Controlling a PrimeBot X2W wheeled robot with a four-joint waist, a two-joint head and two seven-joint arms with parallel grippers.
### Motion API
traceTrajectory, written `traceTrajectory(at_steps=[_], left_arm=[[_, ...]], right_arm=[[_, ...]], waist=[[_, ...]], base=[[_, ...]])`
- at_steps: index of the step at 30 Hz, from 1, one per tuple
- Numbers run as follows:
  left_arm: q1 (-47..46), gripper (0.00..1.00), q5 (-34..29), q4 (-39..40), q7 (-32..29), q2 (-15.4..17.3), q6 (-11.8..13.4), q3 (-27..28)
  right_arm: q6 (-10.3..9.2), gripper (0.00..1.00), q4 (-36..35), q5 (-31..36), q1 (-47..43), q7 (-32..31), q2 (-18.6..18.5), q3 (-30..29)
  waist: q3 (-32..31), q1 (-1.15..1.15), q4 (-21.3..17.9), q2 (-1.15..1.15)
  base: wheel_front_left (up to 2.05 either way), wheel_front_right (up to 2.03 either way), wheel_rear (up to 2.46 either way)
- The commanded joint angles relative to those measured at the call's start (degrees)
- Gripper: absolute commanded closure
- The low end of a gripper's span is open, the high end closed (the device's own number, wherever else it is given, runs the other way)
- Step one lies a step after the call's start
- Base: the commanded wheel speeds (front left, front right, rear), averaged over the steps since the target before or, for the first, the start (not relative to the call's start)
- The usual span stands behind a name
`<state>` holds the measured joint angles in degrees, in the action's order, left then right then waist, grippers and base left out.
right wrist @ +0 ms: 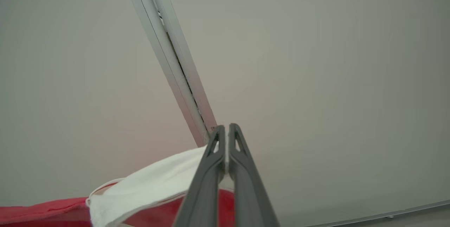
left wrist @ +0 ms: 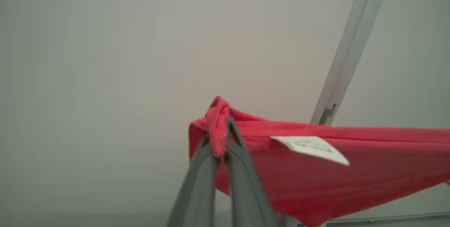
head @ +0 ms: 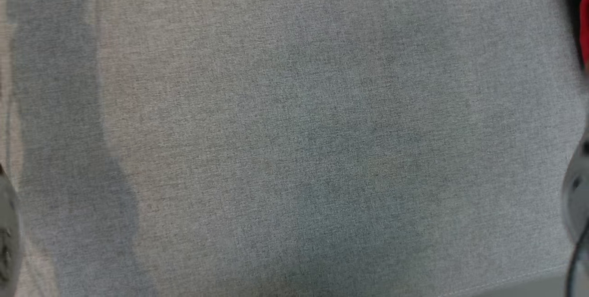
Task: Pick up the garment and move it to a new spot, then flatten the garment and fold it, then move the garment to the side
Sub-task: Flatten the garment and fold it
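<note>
As we look along the left arm, pose: the left gripper [left wrist: 218, 132] points up that view towards a plain pale wall [left wrist: 105, 61], its two grey fingers rising from the bottom edge and leaning together.
Left grip: we have the jaws pressed together on a bunched red fold of the garment [left wrist: 316, 184], which pokes up past the fingertips.
Right arm pose: the right gripper [right wrist: 226, 128] likewise rises from the bottom edge of its view, with pale wall behind it.
Right grip: we see the jaws closed, tips all but touching, with a sliver of the garment's white band [right wrist: 151, 184] pinched between them lower down.
Garment position: it runs from the left gripper to that view's right edge as a taut red sheet hanging in the air; in the right wrist view it sits low at the left, white over red.
Count: two garments, two grippers, one white label [left wrist: 309, 147], two blurred pale forearms [head: 577, 195].
Rail: one pale metal rail [left wrist: 351, 44] slants across each wrist view; we cannot tell whether it is the same one.
Head view adds: a grey woven surface [head: 294, 131] below, the forearms at its lower left and right edges, and a red-and-white scrap of another garment at the top right corner.
Left wrist adds: the label, lying on the red cloth just below its upper edge.
Right wrist adds: the white band, reaching up to the fingers.
</note>
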<state>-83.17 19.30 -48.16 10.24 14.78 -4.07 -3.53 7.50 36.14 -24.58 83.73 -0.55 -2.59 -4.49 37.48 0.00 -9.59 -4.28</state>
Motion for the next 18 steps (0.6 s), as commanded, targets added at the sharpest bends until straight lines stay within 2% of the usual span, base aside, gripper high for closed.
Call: traceTrajectory(at_steps=[1, 5, 10, 14, 18], left_arm=[[3.15, 1.00, 0.64, -2.11, 0.91, 0.28, -0.81, 0.02], [13.75, 1.00, 3.85, -5.79, 3.75, 0.15, -2.28, 1.89], [28.72, 1.00, 9.16, -5.38, 4.53, -2.29, -3.26, 2.51], [42.70, 1.00, 12.60, 0.41, 4.63, -3.43, -3.37, -0.68], [59.35, 1.00, 14.72, 7.71, 4.67, -3.96, -3.36, -2.48]], right_arm=[[-0.02, 1.00, -0.32, -2.52, -4.72, 1.54, -0.59, 1.24], [-0.03, 1.00, -3.36, -9.16, -20.14, 5.40, -1.55, 4.39], [-0.03, 1.00, -10.20, -15.19, -41.04, 9.34, -5.09, 7.71], [-0.03, 1.00, -16.37, -20.95, -57.51, 9.40, -6.94, 8.37], [-0.03, 1.00, -22.56, -23.48, -73.68, 8.80, -8.07, 8.42]], waist=[[-0.76, 0.00, 0.40, -0.01], [-3.62, 0.00, 0.90, -0.01], [-9.36, 0.00, 2.18, -0.01], [-15.24, 0.00, 2.95, -0.01], [-20.41, 0.00, 3.83, -0.01]], base=[[0.00, 0.00, 0.00], [0.00, 0.00, 0.00], [0.00, 0.00, 0.00], [0.00, 0.00, 0.00], [0.00, 0.00, 0.00]])
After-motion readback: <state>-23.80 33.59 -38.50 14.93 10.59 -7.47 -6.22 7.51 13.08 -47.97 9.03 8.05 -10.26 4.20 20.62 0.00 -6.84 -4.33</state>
